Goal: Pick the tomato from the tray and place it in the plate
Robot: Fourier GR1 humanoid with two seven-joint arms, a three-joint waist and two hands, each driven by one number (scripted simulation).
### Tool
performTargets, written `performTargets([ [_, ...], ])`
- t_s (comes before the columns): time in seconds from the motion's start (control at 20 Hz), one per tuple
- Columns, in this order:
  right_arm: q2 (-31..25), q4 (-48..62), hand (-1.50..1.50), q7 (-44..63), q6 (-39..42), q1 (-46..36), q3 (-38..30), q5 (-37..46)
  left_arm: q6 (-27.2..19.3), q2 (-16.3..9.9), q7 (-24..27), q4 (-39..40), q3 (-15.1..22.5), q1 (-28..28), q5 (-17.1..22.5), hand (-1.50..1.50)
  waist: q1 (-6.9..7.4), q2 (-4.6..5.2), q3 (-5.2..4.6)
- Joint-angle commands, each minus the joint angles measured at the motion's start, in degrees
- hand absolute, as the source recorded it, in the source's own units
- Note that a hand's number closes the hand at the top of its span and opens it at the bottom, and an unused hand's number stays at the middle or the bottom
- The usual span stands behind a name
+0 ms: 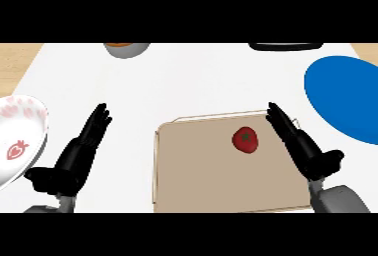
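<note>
Head view: the tan tray [221, 172] lies at the white bench's [199, 80] 6 o'clock. The red tomato [246, 139] sits on it, toward the tray's 1 o'clock. The right hand [301, 145], fingers straight and holding nothing, hovers just beside the tomato at its 3 o'clock. The blue plate [345, 97] lies at 3 o'clock. The left hand [77, 155], fingers straight, rests at 8 o'clock beside a strawberry-patterned plate [18, 140]. A grey bowl [127, 49] is at 11 o'clock.

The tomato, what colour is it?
Red, with a dark green stem top; the tomato shows in the head view.
</note>
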State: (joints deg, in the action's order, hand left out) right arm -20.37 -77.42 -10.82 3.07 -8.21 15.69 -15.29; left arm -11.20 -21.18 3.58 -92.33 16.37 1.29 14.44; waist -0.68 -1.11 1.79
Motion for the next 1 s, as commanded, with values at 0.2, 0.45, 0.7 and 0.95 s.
performTargets([
  [0.2, -6.02, -8.6, 1.5, 3.34, -20.3, -6.49, -16.91, 3.52, -3.62, 0.55, -8.54, 7.0, -2.42, -5.55, 2.53, 0.0, -2.31, 0.35, -2.13],
  [0.45, -10.5, -4.15, -1.5, 8.15, -40.46, 0.19, -23.44, 16.35, -3.89, 3.13, -9.43, 7.74, -1.82, -7.36, 4.5, 0.0, -4.65, 0.35, -2.19],
  [0.7, -2.05, -22.12, -1.5, 9.88, -52.42, 9.37, -17.74, 24.14, -2.04, 2.84, -13.14, 7.29, -1.09, -4.98, 5.1, 0.0, -1.65, 0.57, -1.93],
  [0.95, -4.54, -33.97, -1.5, 24.28, -51.6, 20.15, -10.25, 37.78, -3.37, 5.29, -14.28, 8.42, 0.26, -2.76, 2.98, 0.0, -0.43, 0.92, -1.93],
])
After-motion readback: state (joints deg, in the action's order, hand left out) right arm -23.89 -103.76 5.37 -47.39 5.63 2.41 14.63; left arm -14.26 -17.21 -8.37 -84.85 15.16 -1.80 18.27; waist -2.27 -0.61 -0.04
